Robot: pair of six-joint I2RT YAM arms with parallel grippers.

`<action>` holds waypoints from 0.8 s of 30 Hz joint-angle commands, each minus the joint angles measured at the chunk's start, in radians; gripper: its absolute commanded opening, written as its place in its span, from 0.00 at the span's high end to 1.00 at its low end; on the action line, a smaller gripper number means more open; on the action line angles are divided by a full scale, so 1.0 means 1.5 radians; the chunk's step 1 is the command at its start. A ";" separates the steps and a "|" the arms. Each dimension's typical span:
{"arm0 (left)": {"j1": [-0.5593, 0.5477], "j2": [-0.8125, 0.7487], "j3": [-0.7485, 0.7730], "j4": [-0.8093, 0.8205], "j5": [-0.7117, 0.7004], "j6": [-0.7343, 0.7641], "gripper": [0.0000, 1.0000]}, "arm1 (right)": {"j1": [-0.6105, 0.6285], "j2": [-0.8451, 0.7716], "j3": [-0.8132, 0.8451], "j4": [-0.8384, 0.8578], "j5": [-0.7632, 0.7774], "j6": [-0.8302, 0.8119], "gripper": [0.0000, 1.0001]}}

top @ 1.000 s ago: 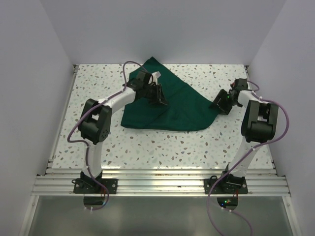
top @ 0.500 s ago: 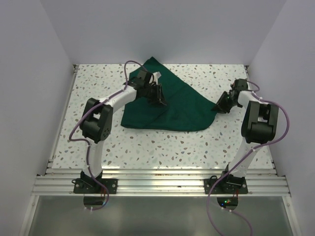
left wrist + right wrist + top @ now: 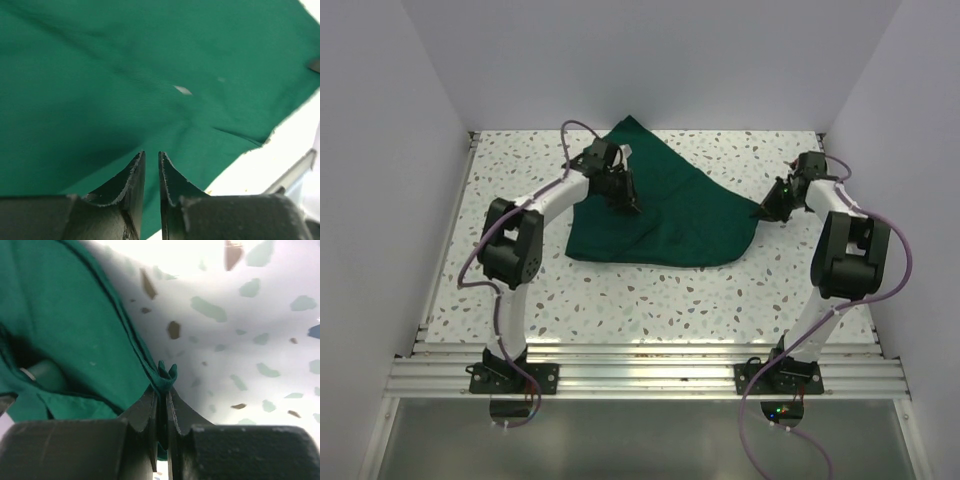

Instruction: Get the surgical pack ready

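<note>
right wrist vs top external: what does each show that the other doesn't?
Only right wrist: the right end effector shut on a bunched corner of the dark green cloth drape, with the hemmed edge seen close up. Only top external: the drape's whole spread outline, both arms, and the left end effector over its far-left part. Both: the drape lying on the speckled white tabletop.

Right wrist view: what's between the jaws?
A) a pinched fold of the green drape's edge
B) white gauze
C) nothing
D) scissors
A: the right gripper is shut on a bunched bit of the green drape at its edge, with a small tuft of cloth poking out above the fingertips.
</note>
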 commanded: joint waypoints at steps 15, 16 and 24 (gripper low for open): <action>0.157 -0.224 -0.194 -0.069 -0.240 0.069 0.85 | 0.367 0.047 0.400 -0.098 0.002 0.030 1.00; 0.158 -0.228 -0.199 -0.066 -0.243 0.070 0.85 | 0.384 0.059 0.419 -0.102 0.001 0.029 1.00; 0.171 -0.223 -0.212 -0.065 -0.245 0.065 0.85 | 0.490 0.176 0.556 -0.102 -0.007 0.057 1.00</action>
